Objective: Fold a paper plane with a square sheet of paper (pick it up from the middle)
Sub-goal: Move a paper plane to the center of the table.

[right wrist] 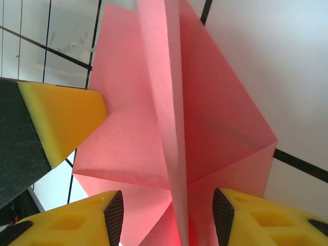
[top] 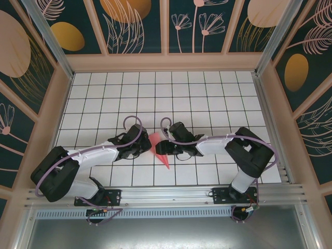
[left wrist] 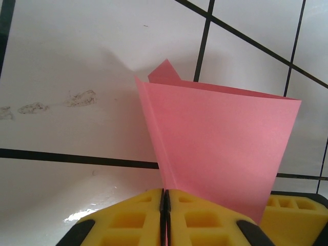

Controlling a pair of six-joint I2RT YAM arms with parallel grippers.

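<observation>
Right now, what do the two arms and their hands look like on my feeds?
The left arm and right arm have white shells with bulky black joints. A thin purple cable loops along each. The left hand and right hand carry yellow fingers moulded with square recesses, edged in black.

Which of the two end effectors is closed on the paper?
The left end effector pinches the paper, jaws together; the right end effector stands open around it.
</observation>
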